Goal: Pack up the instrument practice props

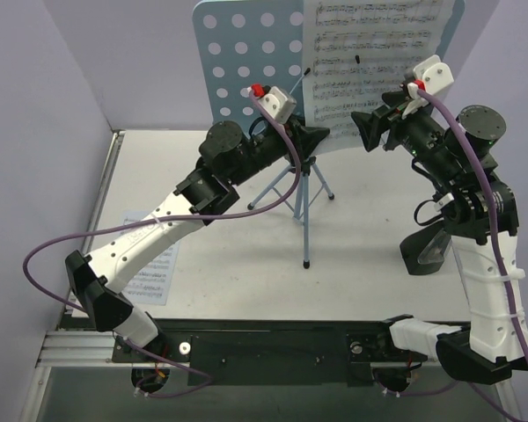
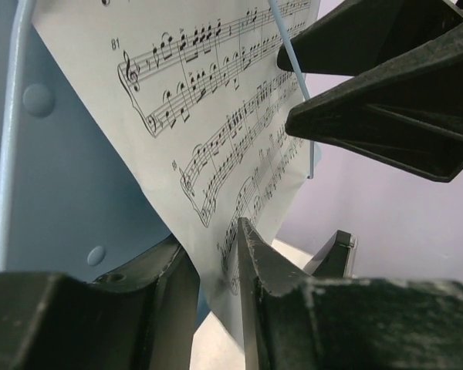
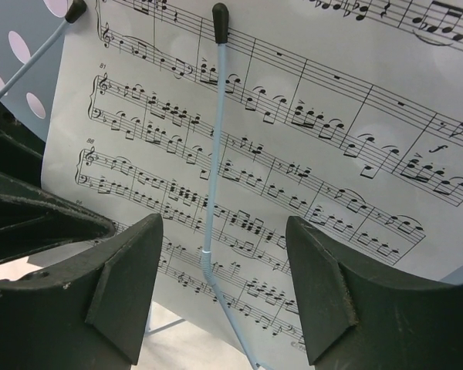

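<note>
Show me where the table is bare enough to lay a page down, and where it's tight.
Bare: between the tripod legs and the metronome; also the back-left corner behind the left arm. Crowded: at the music stand, where the left gripper and right gripper flank the sheet music.

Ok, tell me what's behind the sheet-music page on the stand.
Behind the sheet-music page stands the light-blue music stand, its punched panel showing beside the page. A thin retainer wire crosses the front. Any holes behind the sheet are covered.
</note>
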`<state>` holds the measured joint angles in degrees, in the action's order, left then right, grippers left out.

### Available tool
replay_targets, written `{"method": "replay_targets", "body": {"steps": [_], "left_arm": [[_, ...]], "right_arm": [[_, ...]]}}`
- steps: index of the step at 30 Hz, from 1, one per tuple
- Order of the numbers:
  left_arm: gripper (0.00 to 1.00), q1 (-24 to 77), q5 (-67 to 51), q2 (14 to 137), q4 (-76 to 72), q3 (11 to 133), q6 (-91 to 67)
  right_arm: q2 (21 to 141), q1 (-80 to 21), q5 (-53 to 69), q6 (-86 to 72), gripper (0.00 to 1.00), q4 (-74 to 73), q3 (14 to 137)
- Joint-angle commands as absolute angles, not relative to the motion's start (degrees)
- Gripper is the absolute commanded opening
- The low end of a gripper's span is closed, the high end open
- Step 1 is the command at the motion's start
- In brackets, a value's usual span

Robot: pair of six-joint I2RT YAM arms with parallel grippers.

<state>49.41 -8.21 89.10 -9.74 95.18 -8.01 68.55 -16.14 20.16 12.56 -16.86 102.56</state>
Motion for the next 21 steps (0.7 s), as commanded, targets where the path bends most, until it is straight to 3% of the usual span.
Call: {"method": "replay_targets", "body": {"steps": [1,7,14,21], "left_arm": [[0.33,49.1,-9.4,90.1,-13.0,100.0,-10.0],[0.3,49.1,-9.7,91.5,-12.0,103.1,-9.2],[0.07,49.1,-9.9,92.5,-11.4,104.9,-7.8],[0.0,49.3,-10.2,93.8,-11.0,106.1,-7.6]], "right_arm": [[66.6,-15.8,19.5,14.0,0.59,-13.0,101.8],[66.3,-15.7,18.5,13.8,0.49,-12.0,100.6],[65.2,-15.2,17.8,13.2,0.42,-10.8,99.4],[63.6,-14.7,16.8,14.1,0.32,-10.7,99.0]]}}
